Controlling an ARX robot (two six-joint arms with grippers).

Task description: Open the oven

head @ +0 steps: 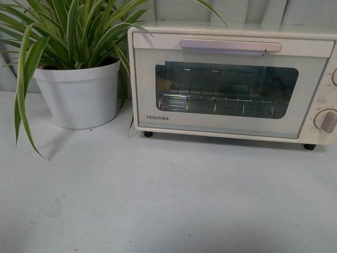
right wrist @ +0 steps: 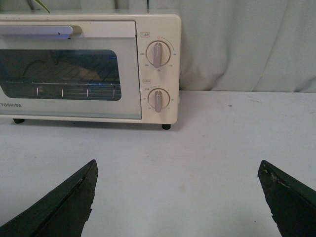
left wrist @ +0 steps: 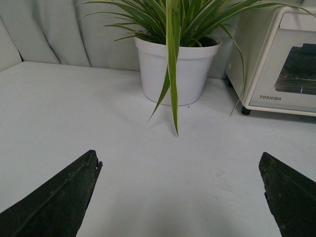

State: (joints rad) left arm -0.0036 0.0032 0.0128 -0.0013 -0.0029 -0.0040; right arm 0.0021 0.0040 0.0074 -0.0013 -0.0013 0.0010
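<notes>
The cream-white Toshiba oven point(head: 231, 126) stands at the back right of the table with its glass door shut. Its pale bar handle point(head: 230, 46) runs along the top of the door, and a wire rack point(head: 216, 100) shows through the window. Two round knobs point(right wrist: 157, 54) sit on its right panel. Neither arm shows in the front view. My left gripper point(left wrist: 180, 160) hangs open over bare table, well short of the oven point(left wrist: 286, 101). My right gripper point(right wrist: 177, 168) is open too, with the oven point(right wrist: 133, 111) some way ahead of it. Nothing is between either pair of fingers.
A spider plant in a white pot point(head: 79, 95) stands left of the oven, its long leaves point(head: 23, 100) drooping over the table and brushing the oven's left corner. A pale curtain point(right wrist: 247, 44) hangs behind. The white table point(head: 168, 200) stretches in front.
</notes>
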